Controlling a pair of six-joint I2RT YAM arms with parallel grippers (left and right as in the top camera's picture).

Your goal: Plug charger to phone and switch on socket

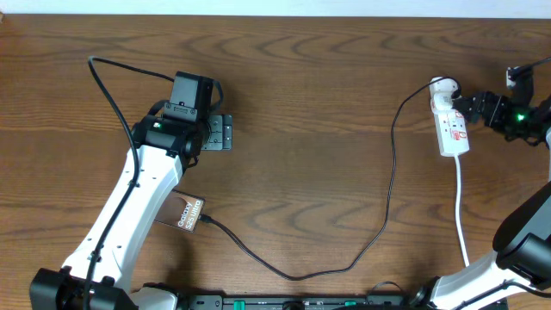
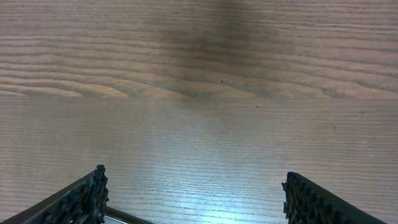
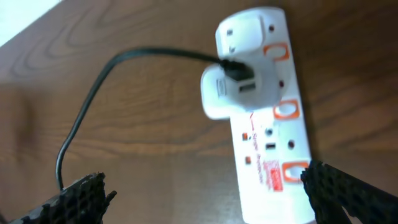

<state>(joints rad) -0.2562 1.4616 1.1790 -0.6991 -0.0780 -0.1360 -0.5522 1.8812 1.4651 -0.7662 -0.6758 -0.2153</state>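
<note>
right up at the lens, the left hand (image 2: 194, 180) shows its two dark ribbed fingers (image 2: 84, 199) at the bottom corners of the left wrist view. it's spread wide and released, with nothing between the fingers but the bare brown wood of the surface (image 2: 199, 93). from above, that hand sits over the left half of the surface, and the left arm (image 1: 138, 198) runs back toward the near edge.

under that arm, partly hidden, lies the phone (image 1: 188, 213), flat, its white lettering peeking out beside the white arm shell. the charger (image 1: 392, 172), thin and black, meets the phone's right end, its small plug tip (image 1: 209, 221) touching the phone's edge. whether it is fully seated, i cannot tell from up here. from there the cable sweeps along the near side in a low loop, then climbs to the far right and ends at a white adapter (image 3: 227, 93) sitting in the socket (image 3: 273, 130).

over to the right wrist view: the right hand (image 3: 204, 177) is released too, fingers wide apart, grasping nothing. the socket lies just ahead of them, slightly blurred. orange-red switches (image 3: 285, 111) line one long side of the strip; which way they are flipped, i cannot tell. from above, the right hand hovers just beside the socket's right edge at the far right of the surface; contact or not, i cannot tell. the socket's white cord (image 1: 461, 207) trails toward the near edge.
</note>
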